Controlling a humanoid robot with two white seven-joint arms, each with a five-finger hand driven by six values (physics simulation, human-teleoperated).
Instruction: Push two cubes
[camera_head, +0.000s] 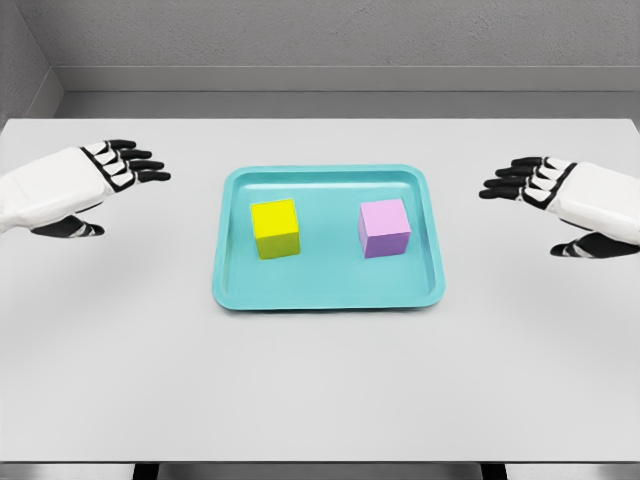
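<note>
The yellow cube (275, 228) and purple cube (384, 228) sit apart inside the teal tray (328, 296); both look rigid and light (likely to slide easily). The left hand (95, 185) and right hand (560, 200) hover outside, fingers spread, best pressing the cubes' flat outer faces.

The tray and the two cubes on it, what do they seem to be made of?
The tray looks like smooth teal plastic or enamelled metal, with a soft sheen on its raised rim. The yellow cube and purple cube look like matte plastic or painted wood: flat colour, no gloss. As simulator renders, none is certain.
</note>
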